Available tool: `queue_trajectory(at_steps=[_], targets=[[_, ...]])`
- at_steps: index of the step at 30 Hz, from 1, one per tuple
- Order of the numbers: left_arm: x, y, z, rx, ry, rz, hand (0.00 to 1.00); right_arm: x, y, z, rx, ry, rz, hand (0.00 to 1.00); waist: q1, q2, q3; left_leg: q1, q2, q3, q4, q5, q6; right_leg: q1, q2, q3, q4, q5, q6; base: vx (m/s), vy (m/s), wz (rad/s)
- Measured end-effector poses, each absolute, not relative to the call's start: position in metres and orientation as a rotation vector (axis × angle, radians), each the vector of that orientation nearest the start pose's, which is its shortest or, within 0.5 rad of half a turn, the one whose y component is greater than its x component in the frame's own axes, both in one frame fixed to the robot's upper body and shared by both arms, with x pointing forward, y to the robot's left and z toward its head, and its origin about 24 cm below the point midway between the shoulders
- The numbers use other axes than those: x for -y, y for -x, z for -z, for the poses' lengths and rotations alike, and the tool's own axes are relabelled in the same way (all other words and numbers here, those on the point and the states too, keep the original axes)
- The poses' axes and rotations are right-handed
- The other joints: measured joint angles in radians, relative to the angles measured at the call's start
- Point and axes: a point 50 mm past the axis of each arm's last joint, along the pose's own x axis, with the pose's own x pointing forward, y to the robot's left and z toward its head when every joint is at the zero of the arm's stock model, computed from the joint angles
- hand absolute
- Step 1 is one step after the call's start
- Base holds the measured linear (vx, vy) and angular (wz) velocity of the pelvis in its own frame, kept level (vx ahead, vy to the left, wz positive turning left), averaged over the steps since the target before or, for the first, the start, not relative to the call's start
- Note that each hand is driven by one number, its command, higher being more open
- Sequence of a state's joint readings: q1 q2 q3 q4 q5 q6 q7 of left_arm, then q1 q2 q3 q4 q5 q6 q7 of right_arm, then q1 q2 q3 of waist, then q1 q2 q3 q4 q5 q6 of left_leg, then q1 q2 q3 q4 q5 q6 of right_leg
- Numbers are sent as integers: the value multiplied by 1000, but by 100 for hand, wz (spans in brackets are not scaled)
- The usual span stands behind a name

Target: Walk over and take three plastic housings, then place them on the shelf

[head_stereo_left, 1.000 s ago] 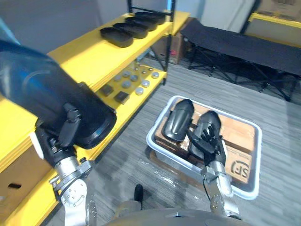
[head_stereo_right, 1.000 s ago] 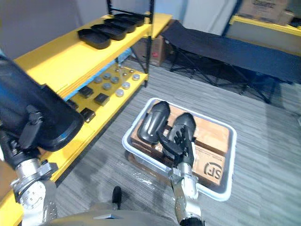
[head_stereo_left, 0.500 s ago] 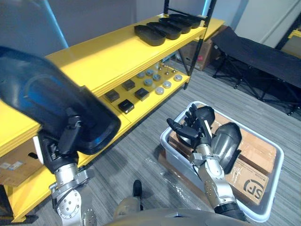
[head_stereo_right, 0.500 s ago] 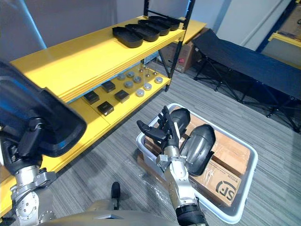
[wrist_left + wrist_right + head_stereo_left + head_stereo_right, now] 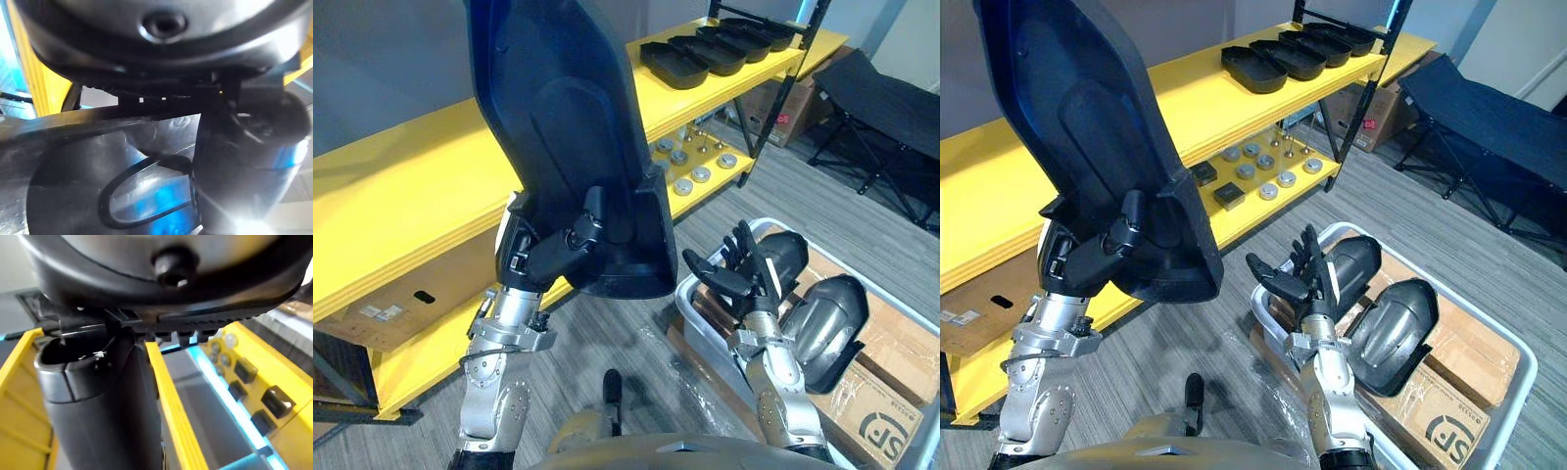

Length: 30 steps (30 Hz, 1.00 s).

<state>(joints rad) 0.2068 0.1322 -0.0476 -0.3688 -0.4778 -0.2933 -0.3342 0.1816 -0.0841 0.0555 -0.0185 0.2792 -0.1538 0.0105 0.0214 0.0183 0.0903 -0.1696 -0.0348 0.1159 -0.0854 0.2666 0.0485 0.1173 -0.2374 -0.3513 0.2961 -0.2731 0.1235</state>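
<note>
A large dark blue plastic housing (image 5: 568,127) stands nearly upright in front of the yellow shelf (image 5: 401,186). My left hand (image 5: 548,259) is shut on its lower edge, and its glossy surface (image 5: 122,196) shows close up in the left wrist view. My right hand (image 5: 1298,279) hangs open with spread fingers over the near left corner of the white tray (image 5: 690,294). Two more dark housings (image 5: 822,328) (image 5: 788,255) lie in that tray, just beyond the right hand and apart from it. Several black housings (image 5: 705,54) lie in a row at the far end of the shelf's top board.
The shelf's lower board carries small round metal parts and black blocks (image 5: 695,171). Cardboard boxes (image 5: 891,392) fill the tray under the housings. A black folding cot (image 5: 891,98) stands at the back right, and a cardboard box (image 5: 783,98) sits by the shelf's far end.
The camera has swung toward the shelf. My left hand has turned the housing from tilted on the left to upright in front of the shelf. My right hand stays open by the tray.
</note>
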Motion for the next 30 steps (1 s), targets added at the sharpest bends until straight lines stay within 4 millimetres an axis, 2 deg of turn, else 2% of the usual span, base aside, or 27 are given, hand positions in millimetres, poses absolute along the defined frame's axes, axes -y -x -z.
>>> queue_trajectory(at_steps=[5,6,7,8,9,10,12,14,16,18,20,21,22,23,24,25,26,27,28,29,30], targets=[[-151,-197,-90,366,325,325,0,164,-213,-20,-13,-122,-70,100,-4,21,19,-23,42,-13,-3,0,-36,7,63,-11,-58,2,8,-91,-117,1],[-151,-196,-87,350,329,319,0,164,-213,-20,-15,-118,-71,100,-3,21,20,-26,45,-14,-3,-10,-51,6,65,-16,-59,3,5,-64,-58,22],[-152,-195,-82,328,333,304,0,165,-212,-20,-15,-115,-77,100,-3,6,28,-33,45,-4,3,-57,-98,6,50,-28,-77,16,-7,-31,-11,11],[-153,-194,-81,319,336,288,0,164,-214,-22,-2,-123,-81,100,5,-6,48,-55,47,17,98,-83,-72,5,34,-27,-80,23,-5,-13,-5,6],[-153,-194,-80,315,338,277,0,164,-214,-23,4,-122,-85,100,10,2,54,-61,50,19,168,-91,-62,7,35,-25,-76,23,-5,0,0,0],[-155,-192,-78,301,341,252,0,165,-215,-25,14,-120,-85,100,9,11,64,-75,50,13,209,-124,-35,6,35,-23,-60,23,-4,15,4,-5],[-159,-188,-74,281,347,209,0,163,-215,-26,22,-122,-89,100,16,12,80,-95,52,16,272,-156,-26,6,28,-15,-42,23,-4,19,41,-10],[-166,-185,-70,262,347,140,0,156,-216,-28,39,-129,-111,100,36,12,109,-118,61,28,375,-223,-19,6,16,4,0,8,11,18,80,-21],[-176,-180,-66,248,336,80,0,148,-216,-29,52,-137,-139,100,41,14,117,-146,65,33,470,-288,-18,10,11,6,21,-16,26,-25,91,-7],[-185,-176,-65,246,325,31,0,144,-216,-31,70,-145,-148,100,61,21,127,-161,65,34,539,-342,-15,25,7,6,29,-39,18,-25,151,5],[-195,-173,-66,255,303,-11,0,137,-220,-33,84,-161,-155,100,74,-3,140,-171,62,48,599,-381,-1,35,-24,-3,32,-54,2,28,183,11],[-200,-171,-67,260,286,-32,0,134,-221,-34,88,-172,-154,100,97,17,135,-183,79,28,735,-450,7,48,-15,0,35,-57,1,92,254,3],[-206,-168,-69,265,271,-53,0,133,-221,-32,81,-178,-153,100,108,18,129,-168,69,5,743,-540,-5,67,-15,1,48,-65,-26,125,251,1],[-208,-167,-69,269,266,-65,0,132,-221,-32,79,-182,-147,100,112,6,125,-167,56,3,737,-554,3,56,-21,2,85,-56,-47,192,248,27],[-213,-166,-71,279,261,-97,0,129,-220,-32,78,-182,-163,100,112,5,120,-162,36,-8,706,-549,18,-26,-52,8,231,15,-112,171,202,28],[-215,-165,-73,285,252,-102,0,127,-220,-32,77,-185,-165,100,112,3,121,-152,25,-16,681,-541,25,-70,-65,27,305,43,-148,198,248,46],[-219,-164,-75,293,239,-114,0,125,-220,-31,75,-193,-168,100,107,-1,120,-123,5,-31,631,-520,22,-135,-62,80,398,41,-139,250,271,59],[-221,-163,-76,298,233,-128,0,124,-220,-32,79,-193,-169,100,100,-2,118,-70,-20,-57,556,-494,29,-157,-38,113,398,37,-110,212,215,58],[-222,-163,-77,301,232,-130,0,124,-220,-32,83,-192,-169,100,99,-1,118,-58,-26,-65,538,-487,31,-159,-37,114,388,35,-104,285,189,69],[-223,-163,-79,315,230,-133,0,126,-220,-36,117,-186,-167,100,96,0,108,-18,-50,-95,470,-460,41,-184,-11,112,320,27,-88,190,98,51],[-224,-164,-80,321,230,-130,0,127,-221,-39,132,-184,-165,100,95,1,103,-8,-59,-111,447,-447,47,-199,0,115,286,27,-88,282,131,78]])
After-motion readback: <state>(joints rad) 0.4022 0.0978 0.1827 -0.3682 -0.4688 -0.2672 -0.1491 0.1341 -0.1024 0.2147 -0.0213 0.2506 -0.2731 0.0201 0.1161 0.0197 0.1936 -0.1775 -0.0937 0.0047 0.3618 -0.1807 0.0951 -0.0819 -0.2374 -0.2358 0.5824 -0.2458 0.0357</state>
